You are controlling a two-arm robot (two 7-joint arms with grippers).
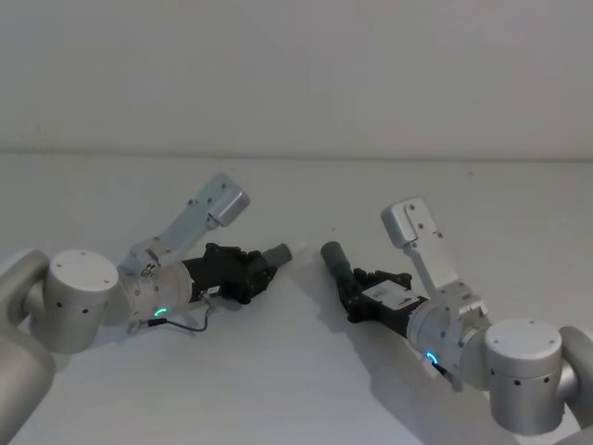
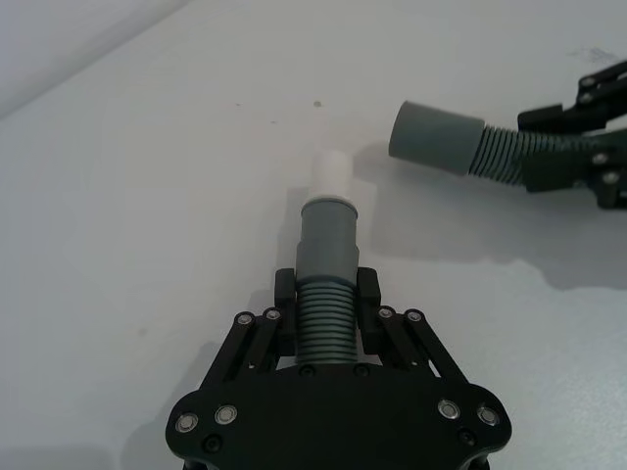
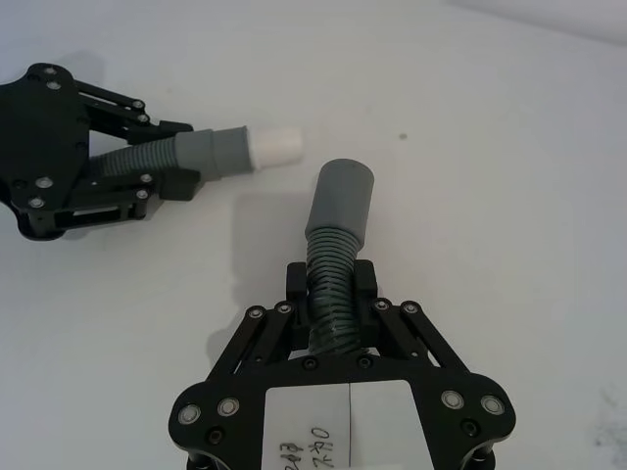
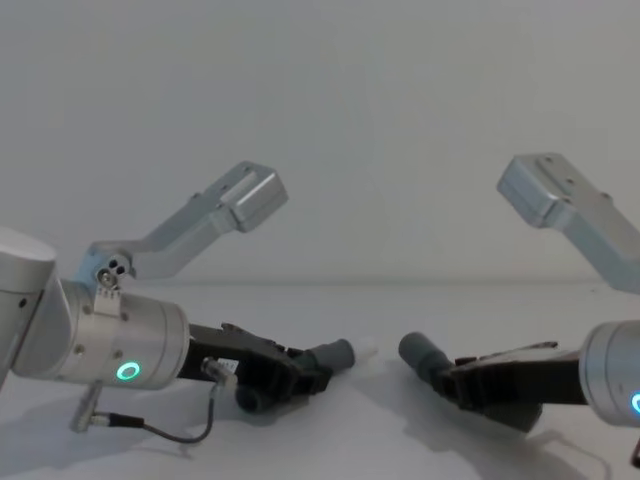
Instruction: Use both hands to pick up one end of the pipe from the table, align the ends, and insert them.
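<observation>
Pipe (image 1: 278,252), two dark grey corrugated hoses held low over the matt white table (image 1: 306,389). Black angular left gripper (image 2: 326,294) clamps the white-tipped piece (image 2: 326,245), right gripper (image 3: 331,284) the plain-sleeved piece (image 3: 339,211); beyond, we should square their near, angled ends (image 3: 277,145) before pushing.

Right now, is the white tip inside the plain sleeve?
Outside. The white tip and the plain sleeve are apart; left gripper and right gripper each clamp one pipe piece.
</observation>
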